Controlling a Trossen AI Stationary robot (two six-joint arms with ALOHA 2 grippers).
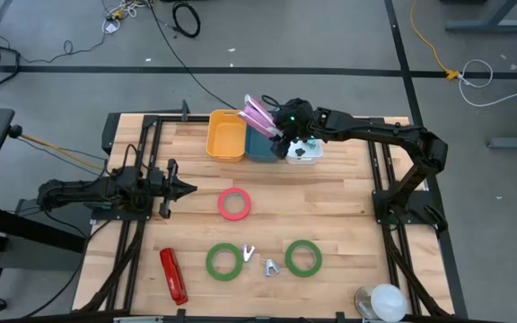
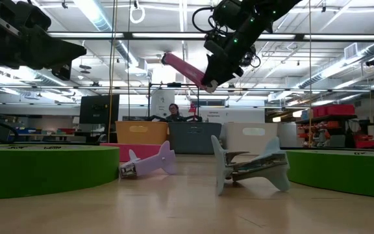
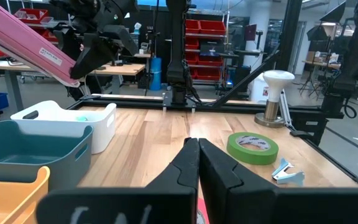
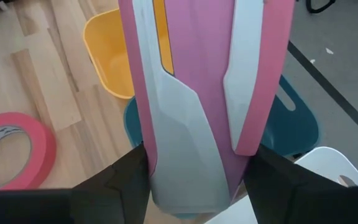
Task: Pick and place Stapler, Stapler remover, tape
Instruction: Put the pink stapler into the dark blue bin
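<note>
At upper centre, the right gripper [image 1: 281,135] clamps a pink stapler [image 1: 260,115] above the teal bin [image 1: 260,145]; the left gripper [image 1: 189,187] rests closed.

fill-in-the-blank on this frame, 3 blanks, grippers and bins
The right gripper holds a ____ stapler in the air.
That stapler hangs over the ____ bin, between the yellow bin and the white bin.
The left gripper is ____ and holds nothing.

Missing words: pink; teal; shut

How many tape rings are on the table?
3: the pink tape roll mid-table, one green tape roll near the red stapler, the other green roll further right.
</note>
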